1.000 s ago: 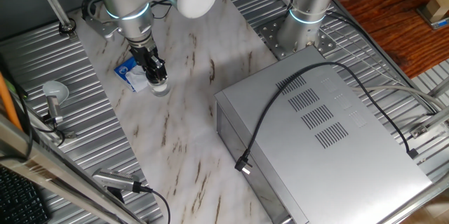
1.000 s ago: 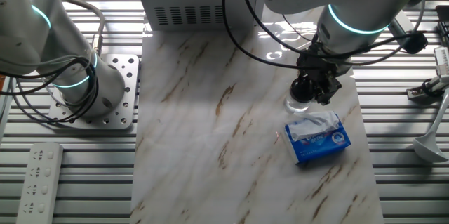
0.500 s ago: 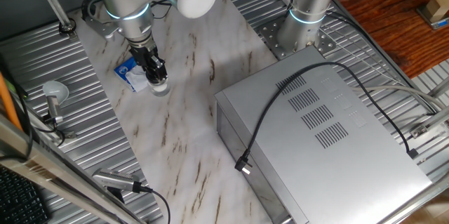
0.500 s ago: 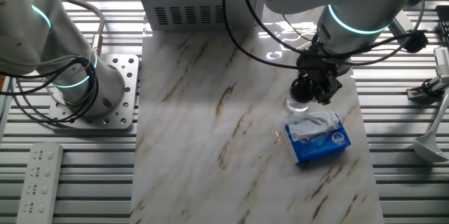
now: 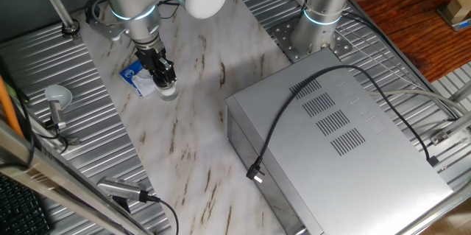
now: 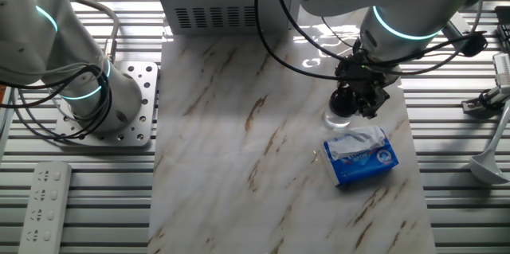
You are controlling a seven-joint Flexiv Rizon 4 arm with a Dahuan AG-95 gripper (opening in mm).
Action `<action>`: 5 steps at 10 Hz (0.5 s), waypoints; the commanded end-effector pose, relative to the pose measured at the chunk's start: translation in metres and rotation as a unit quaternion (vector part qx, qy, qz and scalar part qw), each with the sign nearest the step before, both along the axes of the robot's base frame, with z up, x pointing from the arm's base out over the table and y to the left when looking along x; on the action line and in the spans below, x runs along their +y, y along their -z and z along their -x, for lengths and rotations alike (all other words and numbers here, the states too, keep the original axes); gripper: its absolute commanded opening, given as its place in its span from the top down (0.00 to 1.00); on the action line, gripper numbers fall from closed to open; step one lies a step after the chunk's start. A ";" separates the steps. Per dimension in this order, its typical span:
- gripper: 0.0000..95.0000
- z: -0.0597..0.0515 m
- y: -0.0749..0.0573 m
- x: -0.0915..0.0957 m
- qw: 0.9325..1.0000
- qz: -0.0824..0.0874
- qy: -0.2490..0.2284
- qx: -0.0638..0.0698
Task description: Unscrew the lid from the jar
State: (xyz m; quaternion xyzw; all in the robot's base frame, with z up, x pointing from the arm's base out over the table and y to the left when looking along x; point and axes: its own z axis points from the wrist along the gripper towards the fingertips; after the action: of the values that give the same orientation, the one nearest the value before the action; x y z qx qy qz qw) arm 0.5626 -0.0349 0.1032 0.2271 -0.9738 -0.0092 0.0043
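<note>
- Gripper (image 5: 165,80) points down over the jar (image 5: 168,92) near the left side of the marbled surface (image 5: 199,139); in the other fixed view the gripper (image 6: 348,104) sits at the right side of the surface (image 6: 239,166).
- Fingers (image 6: 362,103) close around the black lid (image 6: 343,99), which is on top of the jar (image 6: 335,117); the gripper is clamped on the lid.
- Jar stands upright on the surface, just beside the blue-and-white packet (image 6: 360,157), which lies flat; in one fixed view the packet (image 5: 137,76) shows partly behind the gripper.
- Lid (image 5: 168,84) is mostly hidden by the fingers in one fixed view, so I cannot tell how far it is turned.
- Grey metal box (image 5: 338,139) sits well apart from the jar, with a black cable (image 5: 294,110) draped over its top.
- White disc on a stem (image 5: 56,99) stands off the marbled surface, on the ribbed metal.
</note>
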 end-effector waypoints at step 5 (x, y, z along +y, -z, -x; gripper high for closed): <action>0.40 0.000 0.000 0.000 1.000 0.001 0.019 -0.005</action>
State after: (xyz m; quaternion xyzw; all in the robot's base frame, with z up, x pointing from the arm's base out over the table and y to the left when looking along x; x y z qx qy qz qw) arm 0.5625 -0.0349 0.1032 0.2078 -0.9781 -0.0070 -0.0005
